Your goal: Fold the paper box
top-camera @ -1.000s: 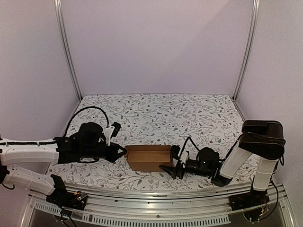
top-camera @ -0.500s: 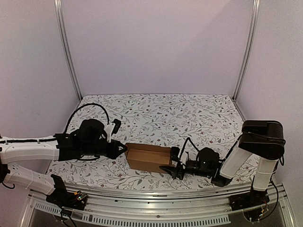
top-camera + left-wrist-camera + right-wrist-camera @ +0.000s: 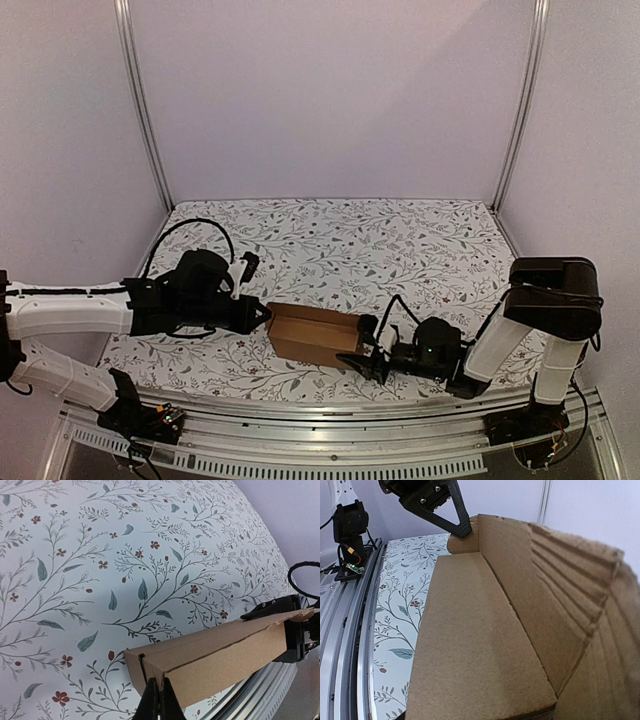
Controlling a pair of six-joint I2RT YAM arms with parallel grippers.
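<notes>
While both arms reach in low from either end, the paper box (image 3: 312,335) sits on the flower-printed table (image 3: 330,250). It is folded up into a long open-topped tray, and its right end lies a little nearer the arm bases than its left. Looking into it from the right wrist view, only its own brown floor and creased walls show inside.

At the box's left end, the left gripper (image 3: 262,315) has its fingers (image 3: 151,702) pressed together on the short end wall, one on each side of the cardboard. At the box's right end, the right gripper (image 3: 362,360) is hard up against the cardboard. One black finger (image 3: 270,609) lies across the lower part of the near side there. From where I stand I cannot tell whether that pair is clamped on the flap or only resting against it.

On the near side of the box runs the metal rail (image 3: 330,420) that carries the arm bases. A small black module (image 3: 349,522) with a lit green dot is mounted on that rail, well to the left of the box. The left arm's body blocks the view of the table just left of the box.
</notes>
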